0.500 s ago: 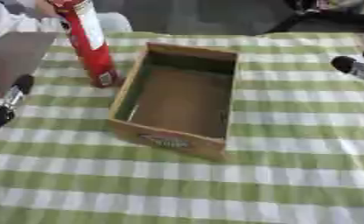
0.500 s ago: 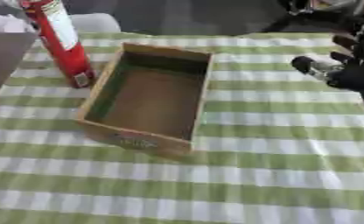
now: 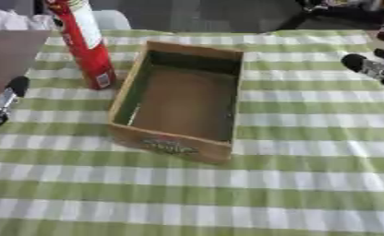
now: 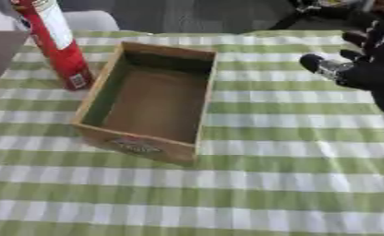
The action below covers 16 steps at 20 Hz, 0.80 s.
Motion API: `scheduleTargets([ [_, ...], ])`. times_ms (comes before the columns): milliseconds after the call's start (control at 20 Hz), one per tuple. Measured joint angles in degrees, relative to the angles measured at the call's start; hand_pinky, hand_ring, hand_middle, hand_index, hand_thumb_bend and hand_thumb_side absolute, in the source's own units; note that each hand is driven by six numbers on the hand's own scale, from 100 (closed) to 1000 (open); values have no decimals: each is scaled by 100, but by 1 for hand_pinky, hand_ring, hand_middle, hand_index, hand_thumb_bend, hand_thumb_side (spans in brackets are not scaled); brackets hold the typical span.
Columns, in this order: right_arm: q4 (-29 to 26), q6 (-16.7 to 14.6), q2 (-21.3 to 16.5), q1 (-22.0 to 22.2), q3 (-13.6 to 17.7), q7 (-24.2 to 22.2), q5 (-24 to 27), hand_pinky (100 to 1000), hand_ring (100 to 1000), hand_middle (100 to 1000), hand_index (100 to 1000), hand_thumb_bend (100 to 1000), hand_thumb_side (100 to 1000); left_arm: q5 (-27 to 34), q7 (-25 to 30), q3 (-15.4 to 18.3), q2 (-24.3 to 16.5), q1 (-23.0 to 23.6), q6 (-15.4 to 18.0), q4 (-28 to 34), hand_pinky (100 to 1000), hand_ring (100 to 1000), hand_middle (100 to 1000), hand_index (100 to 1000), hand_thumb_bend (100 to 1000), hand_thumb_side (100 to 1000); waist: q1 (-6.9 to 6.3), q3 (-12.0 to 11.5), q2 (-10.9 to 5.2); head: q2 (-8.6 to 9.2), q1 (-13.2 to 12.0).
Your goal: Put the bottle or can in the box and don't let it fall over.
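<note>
The tall red can [image 3: 84, 44] stands upright on the green-checked tablecloth [image 3: 308, 138], just beside the left wall of the open wooden box [image 3: 182, 99], which is empty; nothing grips the can. Being so tall and narrow, it is the sort of thing that tips easily: a hand that meets it high on its body, or brushes it sideways while closing, would likely knock it toward the box wall or over onto the cloth. Lowering it could also go wrong if its base catches the box rim, and letting go before the base sits flat on the floor of the box would probably leave it leaning against a side. The right hand [image 4: 365, 69] hangs at the far right, well apart from the can, and seems to have its fingers extended and relaxed, holding nothing, though it is blurred. The left hand [image 3: 3, 103] shows only at the left edge, and I cannot tell its state. Compared with half a second ago, can and box sit in the same relation; neither hand has visibly closed in.
</note>
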State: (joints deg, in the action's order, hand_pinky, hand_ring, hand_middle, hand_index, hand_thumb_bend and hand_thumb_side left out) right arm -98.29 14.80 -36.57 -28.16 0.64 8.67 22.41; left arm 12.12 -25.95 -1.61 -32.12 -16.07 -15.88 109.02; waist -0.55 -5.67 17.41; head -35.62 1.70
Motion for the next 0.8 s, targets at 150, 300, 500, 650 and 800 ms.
scheduleTargets([
  [150, 0, 0, 0, 0, 0, -2, 0, 953, 1000, 1000, 974, 669, 100, 0, 14, -2, 0, -63, -8, -44, 803, 797, 752, 844, 573, 235, 2, 0, 31, -7, 2],
  [300, 0, -2, 0, 0, 0, -5, -1, 953, 1000, 1000, 974, 668, 100, 4, 37, -25, -1, -143, -10, -84, 803, 797, 753, 844, 575, 236, 4, 1, 49, -7, -2],
  [500, 0, -6, 0, 0, -1, -15, -2, 953, 1000, 1000, 975, 667, 100, 46, 86, -72, -8, -314, -19, -193, 807, 800, 754, 845, 587, 243, 8, 1, 66, 0, -15],
  [650, 0, 1, 0, -2, -10, -27, -4, 954, 1000, 1000, 975, 668, 100, 71, 185, -144, -27, -541, -71, -384, 811, 807, 757, 850, 602, 256, 24, 9, 77, 3, -36],
  [800, 0, 11, 0, -4, -35, -41, -5, 954, 1000, 1000, 975, 667, 100, 109, 329, -222, -83, -785, -111, -638, 814, 813, 760, 853, 619, 265, 40, 25, 101, 5, -60],
])
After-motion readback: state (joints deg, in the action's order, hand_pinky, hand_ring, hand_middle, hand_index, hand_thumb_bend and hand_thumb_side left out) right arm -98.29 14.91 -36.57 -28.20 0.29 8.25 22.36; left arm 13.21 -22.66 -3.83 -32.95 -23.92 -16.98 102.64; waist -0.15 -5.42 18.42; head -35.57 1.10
